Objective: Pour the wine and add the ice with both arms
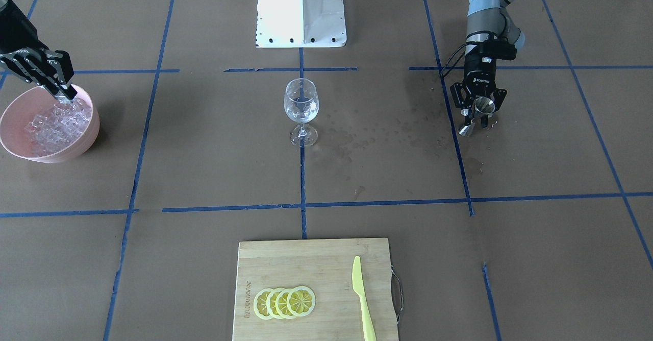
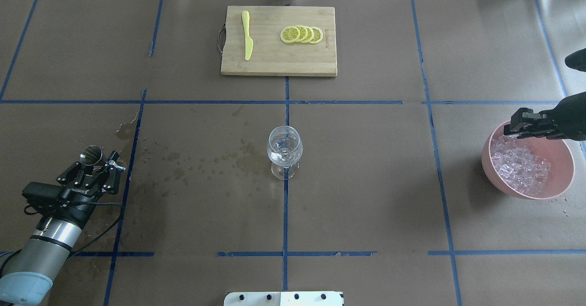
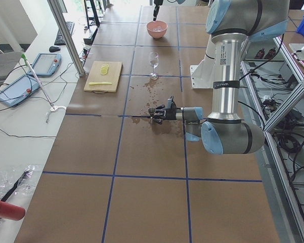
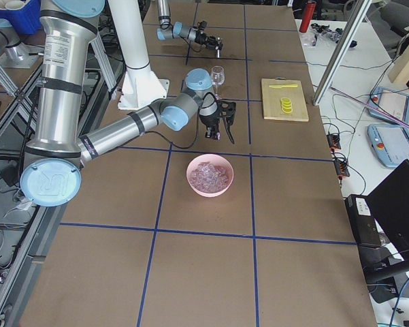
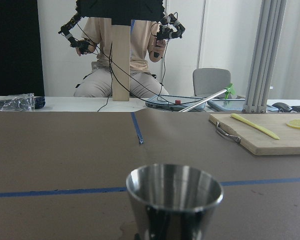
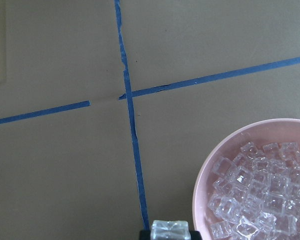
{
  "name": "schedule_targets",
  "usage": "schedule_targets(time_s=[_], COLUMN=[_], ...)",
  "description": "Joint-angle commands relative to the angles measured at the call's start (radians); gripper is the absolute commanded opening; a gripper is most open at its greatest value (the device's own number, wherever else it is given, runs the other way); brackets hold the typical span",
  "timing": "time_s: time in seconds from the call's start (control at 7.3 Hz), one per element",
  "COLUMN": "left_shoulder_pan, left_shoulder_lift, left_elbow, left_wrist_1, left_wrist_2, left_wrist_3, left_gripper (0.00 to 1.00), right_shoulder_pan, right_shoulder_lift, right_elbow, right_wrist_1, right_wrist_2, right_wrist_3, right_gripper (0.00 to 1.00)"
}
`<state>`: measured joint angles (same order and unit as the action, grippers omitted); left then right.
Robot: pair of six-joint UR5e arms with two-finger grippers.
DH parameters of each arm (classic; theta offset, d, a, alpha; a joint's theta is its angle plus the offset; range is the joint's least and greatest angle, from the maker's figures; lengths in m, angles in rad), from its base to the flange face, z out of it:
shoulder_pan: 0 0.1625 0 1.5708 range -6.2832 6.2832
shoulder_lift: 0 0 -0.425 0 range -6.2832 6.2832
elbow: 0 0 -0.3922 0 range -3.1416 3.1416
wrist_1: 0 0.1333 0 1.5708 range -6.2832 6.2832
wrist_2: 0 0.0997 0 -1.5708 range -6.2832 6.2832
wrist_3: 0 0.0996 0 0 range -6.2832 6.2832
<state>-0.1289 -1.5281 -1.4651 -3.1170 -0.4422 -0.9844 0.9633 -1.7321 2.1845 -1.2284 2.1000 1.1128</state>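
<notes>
A: So, is the wine [image 2: 284, 154] in?

B: Seemingly: glints in the wine glass [image 1: 301, 107], wet spots [image 1: 359, 136] on the worktop [image 1: 204, 167] beside it. The ice [image 1: 56, 124] is left to add.

A: The arms?

B: Left arm [image 1: 482, 27], well left of the glass, jaws opening around a steel jigger [image 1: 480, 112]. Right arm [image 2: 570, 116], far right, jaws pinching one cube [image 6: 169, 230] over the pink bowl [image 1: 88, 136] rim.

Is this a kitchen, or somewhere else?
Probably a robot test lab, not a kitchen: silver-grey robot arms reach over a brown paper-covered table gridded with blue tape, with grey touchscreen control tablets beside it.
</notes>
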Motion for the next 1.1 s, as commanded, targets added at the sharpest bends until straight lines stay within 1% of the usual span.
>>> schedule_targets(time_s=[0.0,0.27,0.41,0.55,0.68,0.82,0.96], left_shoulder_pan=[0.0,-0.006,-0.009,-0.012,-0.014,-0.014,-0.015], left_shoulder_lift=[0.002,0.023,0.06,0.118,0.17,0.189,0.19], left_elbow=[0.0,-0.017,-0.05,-0.105,-0.142,-0.165,-0.182], left_wrist_1=[0.0,-0.003,-0.002,-0.002,0.0,0.006,0.04], left_wrist_2=[-0.006,-0.084,-0.128,-0.179,-0.223,-0.26,-0.307], left_wrist_3=[0.004,0.016,0.035,0.052,0.052,0.052,0.052], left_gripper=[1.0,1.0,1.0,1.0,1.0,1.0,1.0], right_shoulder_pan=[0.0,-0.002,0.0,-0.002,-0.002,-0.003,-0.003], right_shoulder_lift=[0.002,0.002,0.002,0.002,0.018,0.05,0.075], right_elbow=[0.0,0.001,0.001,0.009,0.015,0.015,0.02], right_wrist_1=[0.0,0.001,0.001,0.001,0.001,-0.002,-0.002], right_wrist_2=[0.0,-0.002,-0.002,-0.002,0.0,0.002,0.006], right_wrist_3=[0.001,0.001,0.002,0.004,0.043,0.094,0.137], right_gripper=[0.0,0.0,0.0,0.0,0.0,0.0,0.0])
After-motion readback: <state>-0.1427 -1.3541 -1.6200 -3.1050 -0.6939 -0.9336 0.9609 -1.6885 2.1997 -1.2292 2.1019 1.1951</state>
